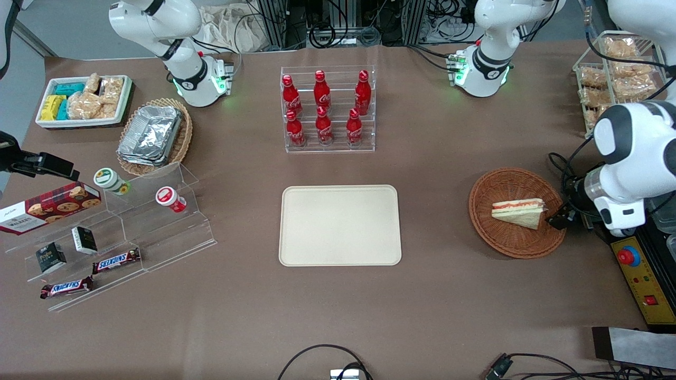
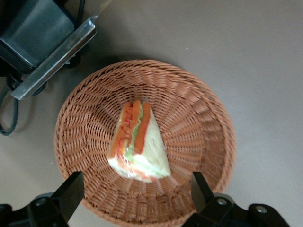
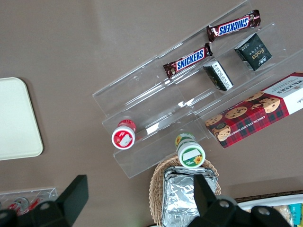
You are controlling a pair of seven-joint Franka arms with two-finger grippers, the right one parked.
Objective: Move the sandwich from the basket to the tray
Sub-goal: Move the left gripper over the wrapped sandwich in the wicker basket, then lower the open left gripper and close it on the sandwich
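Note:
The sandwich (image 1: pixel 518 211), a white-bread wedge with orange and green filling, lies in the round reddish-brown wicker basket (image 1: pixel 499 240) toward the working arm's end of the table. In the left wrist view the sandwich (image 2: pixel 137 142) lies near the middle of the basket (image 2: pixel 199 109). My left gripper (image 1: pixel 559 216) hovers over the basket's rim on the side away from the tray. In the left wrist view the gripper (image 2: pixel 136 194) is open and empty, its fingers spread wider than the sandwich. The cream tray (image 1: pixel 339 225) lies bare at the table's middle.
A clear rack of red bottles (image 1: pixel 327 108) stands farther from the front camera than the tray. A yellow control box with a red button (image 1: pixel 641 274) and cables lie beside the basket. Acrylic snack shelves (image 1: pixel 105 237) and an oval basket of foil trays (image 1: pixel 153 134) stand toward the parked arm's end.

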